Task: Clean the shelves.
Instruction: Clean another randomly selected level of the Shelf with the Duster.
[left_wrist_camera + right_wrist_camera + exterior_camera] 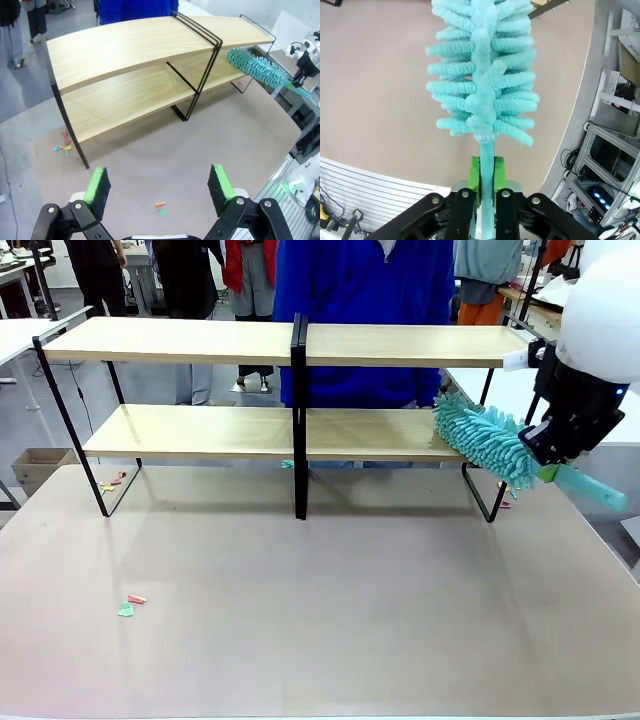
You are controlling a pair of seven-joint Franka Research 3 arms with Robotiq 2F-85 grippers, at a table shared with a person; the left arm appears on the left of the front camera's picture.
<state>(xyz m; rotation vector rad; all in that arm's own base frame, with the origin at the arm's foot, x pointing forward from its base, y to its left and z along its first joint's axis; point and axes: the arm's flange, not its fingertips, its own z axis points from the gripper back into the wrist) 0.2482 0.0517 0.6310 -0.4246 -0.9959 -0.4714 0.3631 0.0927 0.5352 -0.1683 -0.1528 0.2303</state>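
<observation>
Front view: the duster (487, 440) was clamped by the right gripper (548, 446) at mid-right, its head touching the shelves (250, 430); the left gripper (159, 186) was held open. Light, level strokes along the lower board would have been best.

Bright, even indoor light, no glare.
The shelves (300, 345) cast soft shadows on the table (320, 620) beneath; the wrist views bow straight boards into curves, and all stays sharp.
</observation>
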